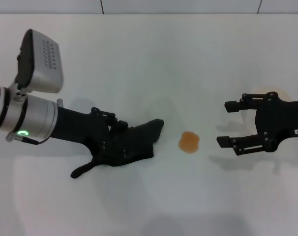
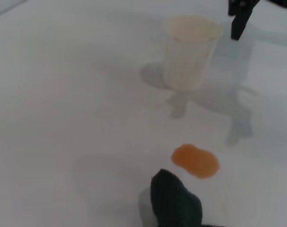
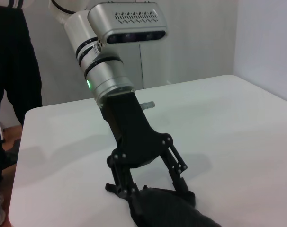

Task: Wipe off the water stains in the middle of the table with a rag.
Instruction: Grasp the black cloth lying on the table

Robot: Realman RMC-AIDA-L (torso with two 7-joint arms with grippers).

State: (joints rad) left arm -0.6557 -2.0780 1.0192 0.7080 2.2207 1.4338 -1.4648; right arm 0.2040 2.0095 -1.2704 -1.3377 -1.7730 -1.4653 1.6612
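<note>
Left gripper (image 1: 120,142) fingers spread over rag (image 1: 139,140); right gripper (image 1: 228,123) spread, empty.

So there's a crumpled black rag (image 1: 134,142) lying flat on the plain white table (image 1: 139,59) left of centre, one pointy corner aimed at a small roundish orange-brown blot (image 1: 189,142) just beside it, not touching it as far as I can tell.
</note>
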